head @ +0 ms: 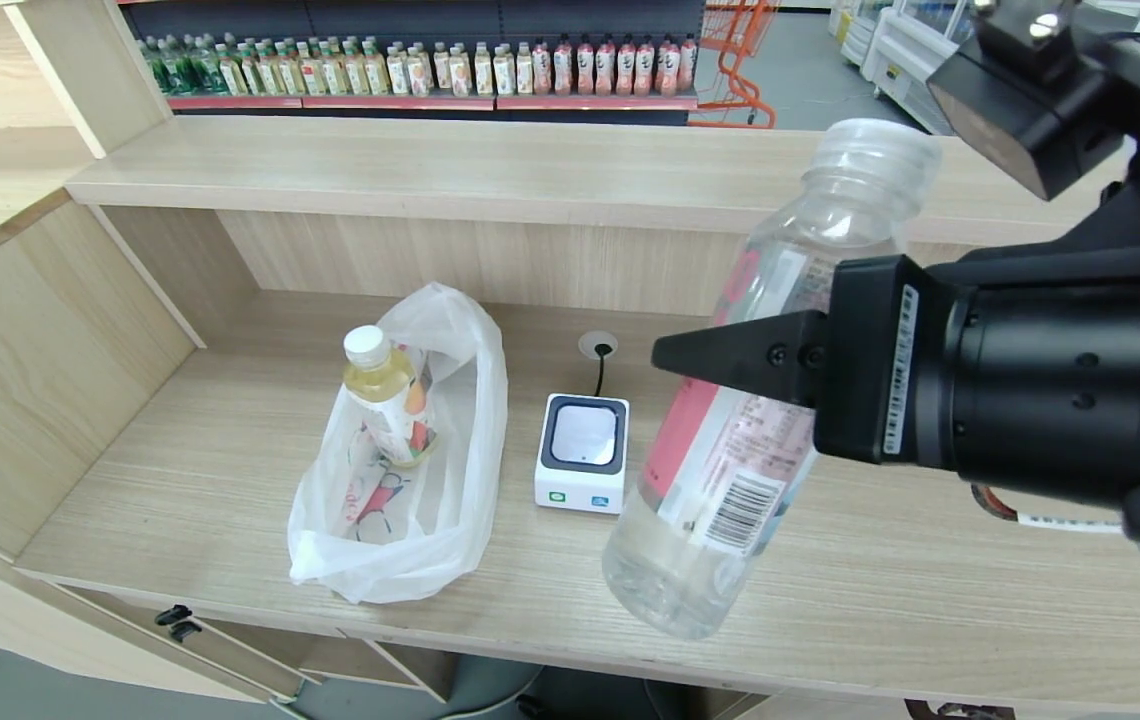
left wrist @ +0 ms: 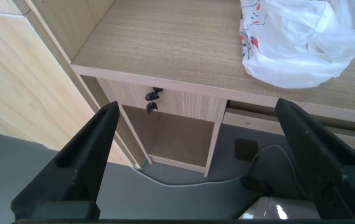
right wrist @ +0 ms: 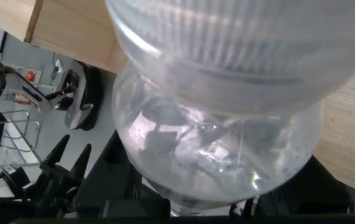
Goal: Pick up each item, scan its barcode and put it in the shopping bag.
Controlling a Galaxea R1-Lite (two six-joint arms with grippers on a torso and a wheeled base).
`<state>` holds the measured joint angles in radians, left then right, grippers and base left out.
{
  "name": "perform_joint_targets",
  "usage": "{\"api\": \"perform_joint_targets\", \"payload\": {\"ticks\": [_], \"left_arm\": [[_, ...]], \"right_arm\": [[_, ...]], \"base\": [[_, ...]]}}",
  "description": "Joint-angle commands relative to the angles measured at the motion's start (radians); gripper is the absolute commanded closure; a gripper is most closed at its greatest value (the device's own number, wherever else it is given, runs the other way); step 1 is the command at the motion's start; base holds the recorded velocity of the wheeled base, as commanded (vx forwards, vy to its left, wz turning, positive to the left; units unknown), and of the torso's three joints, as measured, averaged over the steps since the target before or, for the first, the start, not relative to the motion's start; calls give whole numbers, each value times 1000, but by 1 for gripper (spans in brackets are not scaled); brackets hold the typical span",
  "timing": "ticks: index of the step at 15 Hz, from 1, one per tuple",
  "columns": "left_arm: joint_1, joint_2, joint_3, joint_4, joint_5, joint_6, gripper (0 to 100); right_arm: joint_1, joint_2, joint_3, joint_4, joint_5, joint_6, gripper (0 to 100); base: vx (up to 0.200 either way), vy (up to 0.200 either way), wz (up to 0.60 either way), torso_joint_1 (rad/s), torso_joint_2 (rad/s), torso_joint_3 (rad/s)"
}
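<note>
Above the wood-grain counter (head: 910, 590), clear ribbed plastic bottle (head: 730, 480) in right hand (head: 720, 350).

Clear bottle (head: 730, 450) with red-and-white label (head: 692, 425), translucent white bag (head: 475, 400), white scanner (head: 582, 490) with grey top.

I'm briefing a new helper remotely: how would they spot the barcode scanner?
Look at the wooden counter. The scanner sits just beside the white shopping bag. It's the only small white cube, with a dark-framed window on top.
</note>
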<state>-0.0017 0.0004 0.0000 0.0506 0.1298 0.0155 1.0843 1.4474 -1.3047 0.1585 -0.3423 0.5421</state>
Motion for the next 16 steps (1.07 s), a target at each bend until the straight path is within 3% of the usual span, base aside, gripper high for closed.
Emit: {"api": "perform_joint_targets", "payload": {"ticks": [1,2,4,5,7,9,11,16], "left_arm": [[0,0,0,0,1,0,0],[0,0,0,0,1,0,0],[0,0,0,0,1,0,0],[0,0,0,0,1,0,0],[0,0,0,0,1,0,0],[0,0,0,0,1,0,0],[0,0,0,0,1,0,0],[0,0,0,0,1,0,0]], "right_arm": [[-50,-4,16,-50,-1,-79,100],[-73,-2,27,-79,-1,-123,100],[-228,28,104,-290,55,-378,100],[-305,56,137,-398,121,-488,100],[-377,102,194,-574,224,-650,100],[-451,180,295,-841,427,-847,100],[-483,248,374,-1014,576,-936,100],[-550,427,430,-1343,749,-981,100]], "base": [[0,0,0,0,0,0],[0,0,0,0,0,0],[0,0,0,0,0,0],[0,0,0,0,0,0],[0,0,0,0,0,0],[0,0,0,0,0,0],[0,0,0,0,0,0],[0,0,0,0,0,0]]}}
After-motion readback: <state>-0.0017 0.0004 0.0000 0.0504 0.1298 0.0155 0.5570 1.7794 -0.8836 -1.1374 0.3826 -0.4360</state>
